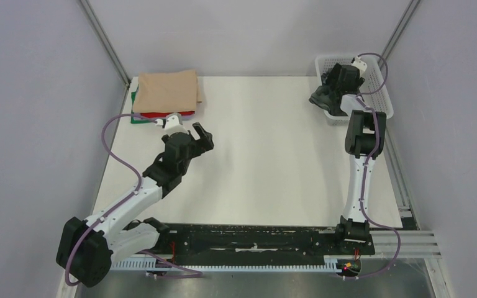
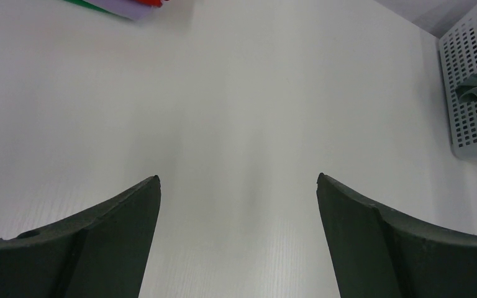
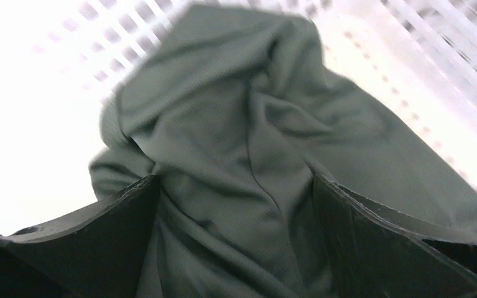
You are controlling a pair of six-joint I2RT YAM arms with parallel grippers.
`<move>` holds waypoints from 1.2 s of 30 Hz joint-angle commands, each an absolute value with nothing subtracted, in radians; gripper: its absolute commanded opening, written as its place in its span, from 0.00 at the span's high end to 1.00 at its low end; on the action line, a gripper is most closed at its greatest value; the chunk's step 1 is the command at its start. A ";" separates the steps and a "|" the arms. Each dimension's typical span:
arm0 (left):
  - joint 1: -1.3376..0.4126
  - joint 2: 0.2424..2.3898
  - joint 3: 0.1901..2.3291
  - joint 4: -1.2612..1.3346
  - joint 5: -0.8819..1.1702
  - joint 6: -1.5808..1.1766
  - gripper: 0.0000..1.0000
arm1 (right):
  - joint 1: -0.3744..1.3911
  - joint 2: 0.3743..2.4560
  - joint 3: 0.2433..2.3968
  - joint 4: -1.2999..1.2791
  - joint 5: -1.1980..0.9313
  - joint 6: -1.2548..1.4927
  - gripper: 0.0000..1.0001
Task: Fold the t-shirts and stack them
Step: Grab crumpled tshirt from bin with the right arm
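Pickup step: right jaws spread astride grey shirt in basket, left jaws spread idle; next, pinch and lift.

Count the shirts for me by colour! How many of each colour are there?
Tan shirt, top of the pile: 1
Red shirt, edge showing under it: 1
Lavender shirt, under the red one: 1
Green shirt, at the bottom: 1
Dark grey shirt, crumpled in the basket: 1
Total: 5 shirts
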State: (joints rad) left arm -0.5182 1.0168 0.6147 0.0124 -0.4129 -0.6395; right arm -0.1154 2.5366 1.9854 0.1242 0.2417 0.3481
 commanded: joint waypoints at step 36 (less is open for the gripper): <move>-0.516 0.901 0.552 0.026 -0.365 -0.707 0.00 | -0.149 1.902 1.764 0.400 -0.165 0.312 1.00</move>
State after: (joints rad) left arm -0.5182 0.9615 0.5739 0.0044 -0.3866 -0.6586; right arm -0.1650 2.0922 1.8427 0.3378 -0.0177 0.3641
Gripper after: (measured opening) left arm 0.994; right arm 0.047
